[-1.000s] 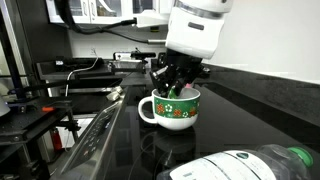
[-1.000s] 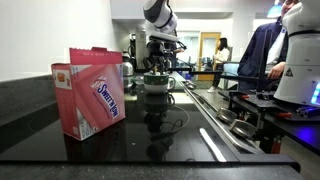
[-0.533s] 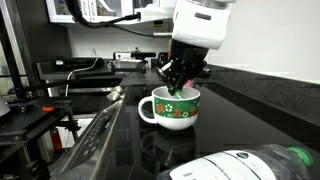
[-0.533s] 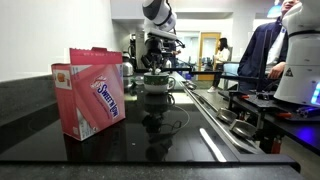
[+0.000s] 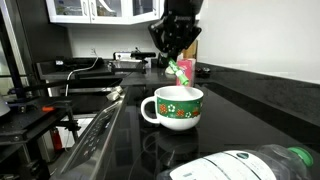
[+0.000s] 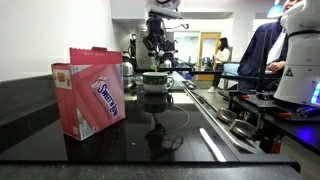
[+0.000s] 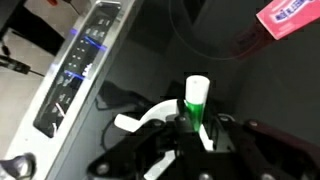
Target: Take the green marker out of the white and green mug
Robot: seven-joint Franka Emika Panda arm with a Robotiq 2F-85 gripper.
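The white and green mug (image 5: 174,106) stands on the black counter; it also shows in an exterior view (image 6: 155,81) and, partly, below the jaws in the wrist view (image 7: 140,116). My gripper (image 5: 176,62) is shut on the green marker (image 5: 183,72) and holds it tilted in the air, clear above the mug's rim. In the wrist view the green marker (image 7: 196,103) sticks out between the shut jaws (image 7: 192,135). In an exterior view the gripper (image 6: 157,46) hangs above the mug.
A pink box (image 6: 93,90), also in the wrist view (image 7: 291,15), stands on the counter. A clear plastic bottle with a green cap (image 5: 255,164) lies at the front. A cooktop strip (image 7: 75,65) runs beside the mug. My own base (image 6: 297,60) stands at one side.
My gripper has risen from inside the mug to well above it, and it has lifted the green marker out of the mug.
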